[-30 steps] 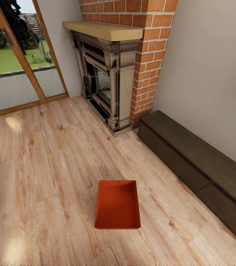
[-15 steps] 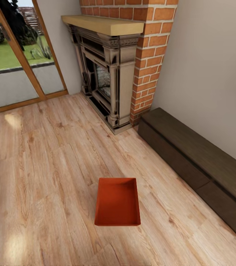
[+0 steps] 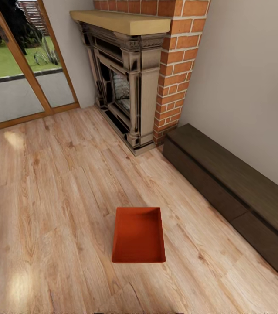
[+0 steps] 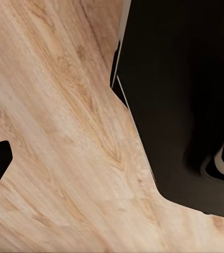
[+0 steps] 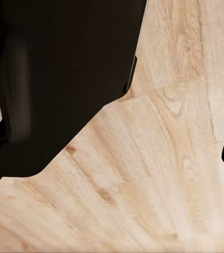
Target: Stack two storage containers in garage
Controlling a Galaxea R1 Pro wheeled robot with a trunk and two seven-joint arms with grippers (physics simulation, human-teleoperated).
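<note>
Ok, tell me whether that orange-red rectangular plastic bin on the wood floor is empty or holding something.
Empty. The orange-red rectangular plastic bin sits upright on the light wood plank floor, and its bare bottom shows.

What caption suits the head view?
One orange-red storage container sits open on the living room's wood floor before the brick fireplace.

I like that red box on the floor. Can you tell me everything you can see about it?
The orange-red rectangular plastic storage container is an open bin with no lid, smooth plain walls and nothing inside. It sits flat and upright on the light wood plank floor of the living room, its long side pointing away from the camera. Nothing but the floor touches it. The brick fireplace stands well beyond it, and a long dark wooden bench runs to its right.
</note>
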